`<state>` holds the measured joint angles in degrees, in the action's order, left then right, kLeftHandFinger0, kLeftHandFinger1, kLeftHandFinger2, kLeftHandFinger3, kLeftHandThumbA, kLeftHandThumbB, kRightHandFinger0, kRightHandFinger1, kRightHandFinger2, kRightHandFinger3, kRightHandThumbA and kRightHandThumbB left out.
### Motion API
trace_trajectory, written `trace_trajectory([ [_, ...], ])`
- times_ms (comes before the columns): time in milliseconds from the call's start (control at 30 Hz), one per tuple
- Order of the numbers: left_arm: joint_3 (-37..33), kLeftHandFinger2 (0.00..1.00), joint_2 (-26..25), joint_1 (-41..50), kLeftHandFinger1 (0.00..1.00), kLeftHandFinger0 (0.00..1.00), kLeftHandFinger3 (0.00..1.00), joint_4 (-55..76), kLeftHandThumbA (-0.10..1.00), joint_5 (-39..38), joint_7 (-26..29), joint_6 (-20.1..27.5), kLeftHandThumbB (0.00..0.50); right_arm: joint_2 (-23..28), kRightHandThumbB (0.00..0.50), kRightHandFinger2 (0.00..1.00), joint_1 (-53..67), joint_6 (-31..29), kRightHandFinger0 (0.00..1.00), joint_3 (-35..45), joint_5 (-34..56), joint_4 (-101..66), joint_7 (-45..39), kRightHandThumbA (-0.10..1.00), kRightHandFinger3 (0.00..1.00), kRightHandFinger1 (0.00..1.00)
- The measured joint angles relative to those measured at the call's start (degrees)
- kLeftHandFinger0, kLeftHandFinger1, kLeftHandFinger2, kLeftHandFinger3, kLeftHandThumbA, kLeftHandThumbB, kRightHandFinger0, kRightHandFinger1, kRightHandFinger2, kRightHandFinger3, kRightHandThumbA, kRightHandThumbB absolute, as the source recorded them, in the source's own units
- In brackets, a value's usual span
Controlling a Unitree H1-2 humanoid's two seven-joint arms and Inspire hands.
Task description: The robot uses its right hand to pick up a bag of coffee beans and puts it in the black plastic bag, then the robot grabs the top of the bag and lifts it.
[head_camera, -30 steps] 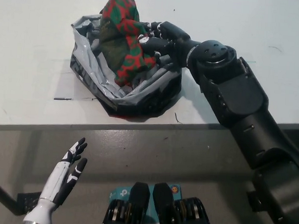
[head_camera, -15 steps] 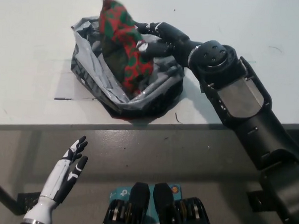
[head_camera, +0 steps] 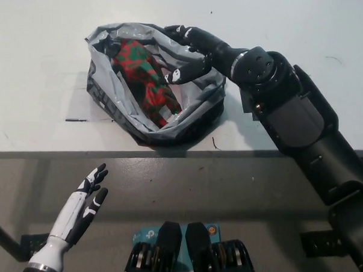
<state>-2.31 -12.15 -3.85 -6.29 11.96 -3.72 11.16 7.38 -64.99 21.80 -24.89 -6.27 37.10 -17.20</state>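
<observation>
Left robot hand (head_camera: 82,207): white, resting low and well clear of the desk edge, fingers close together and holding nothing.
Desk (head_camera: 40,57): white top, carrying the bag; its front edge runs between the two robot hands.
Bag (head_camera: 108,90): black plastic with a grey lining, mouth gaping upward, sitting near the desk's front edge, just left of and under the right robot hand.
Coffee (head_camera: 145,77): red and green patterned pack, lying tilted inside the bag, its upper part toward the bag's far left wall, its lower end toward the near rim; it lies just left of the right robot hand's fingers.
Right robot hand (head_camera: 185,52): black, reaching over the bag's right rim into the mouth, fingers (head_camera: 181,73) curled loosely by the pack; whether they touch it cannot be told.
</observation>
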Motion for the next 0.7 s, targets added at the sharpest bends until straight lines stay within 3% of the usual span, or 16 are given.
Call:
trace_trajectory([
  [300, 0.0, 1.00, -0.1, 0.0, 1.00, 1.00, 1.00, -0.2, 1.00, 0.0, 0.0, 0.2, 0.185, 1.0, 0.500, 1.00, 0.0, -2.0, 1.00, 0.2, -5.8, -0.5, 3.3, 1.00, 1.00, 1.00],
  [433, 0.0, 1.00, -0.1, 0.0, 1.00, 0.99, 1.00, -0.2, 1.00, 0.0, 0.0, 0.2, 0.152, 1.7, 0.469, 1.00, 0.0, -2.8, 1.00, -2.1, -10.0, -0.4, 6.0, 0.94, 1.00, 1.00],
  [700, -0.1, 1.00, -0.1, 0.0, 1.00, 0.99, 1.00, -0.3, 1.00, 0.1, 0.0, 0.5, 0.150, 1.9, 0.476, 1.00, 0.0, -3.4, 1.00, -5.9, -18.1, 1.6, 10.7, 0.96, 1.00, 1.00],
])
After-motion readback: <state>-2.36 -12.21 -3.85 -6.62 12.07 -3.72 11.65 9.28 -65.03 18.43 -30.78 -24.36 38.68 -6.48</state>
